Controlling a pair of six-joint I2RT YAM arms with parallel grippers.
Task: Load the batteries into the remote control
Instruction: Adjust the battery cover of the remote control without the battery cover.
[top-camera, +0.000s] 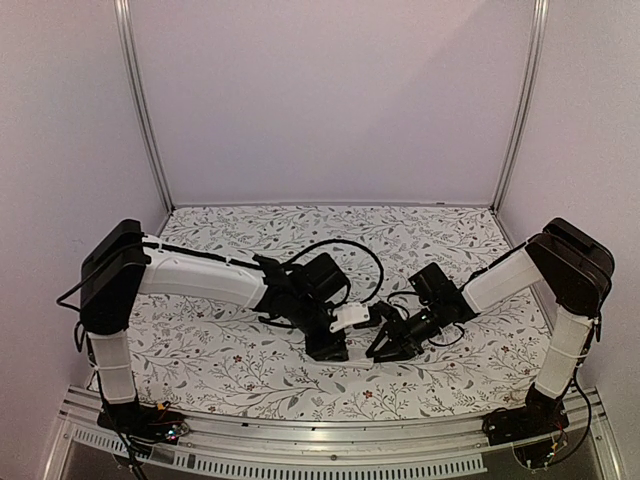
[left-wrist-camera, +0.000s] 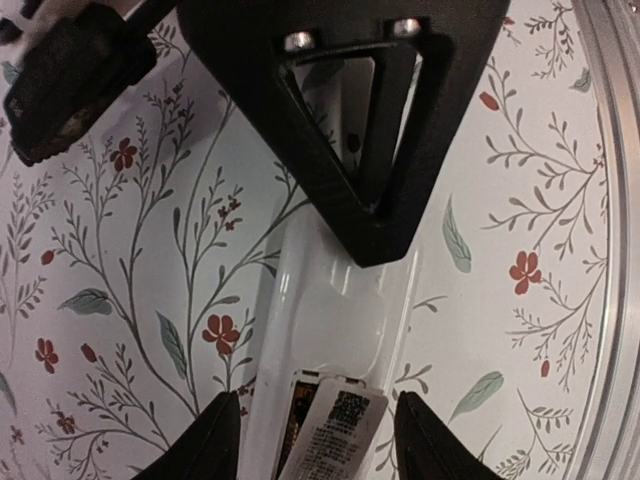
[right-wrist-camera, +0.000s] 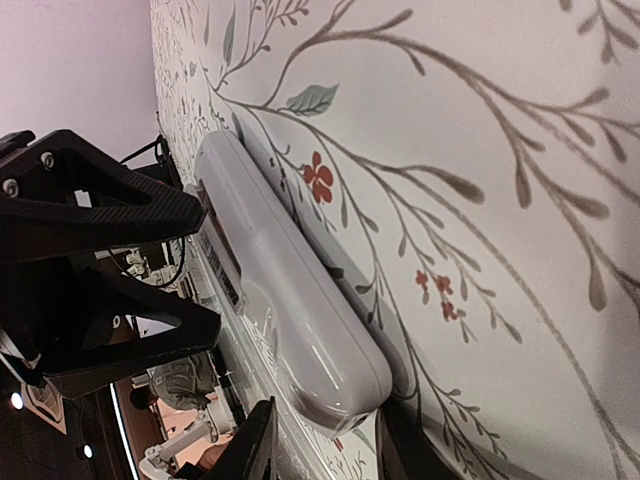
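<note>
Top external: remote control (top-camera: 352, 318) over the front part of the flowered cloth (top-camera: 230, 360).
Left gripper (left-wrist-camera: 318, 440): closed on the remote control's long sides; printed label (left-wrist-camera: 335, 425) just by the fingers (left-wrist-camera: 215, 440).
Right gripper (right-wrist-camera: 328, 445): jaws parted, straddling the rounded end of the remote control; contact not determinable.
Resting or lifted: cannot tell.

1 remote control (top-camera: 351, 318), 1 left arm (top-camera: 205, 278), 1 right arm (top-camera: 500, 281), 1 flowered cloth (top-camera: 230, 362).
</note>
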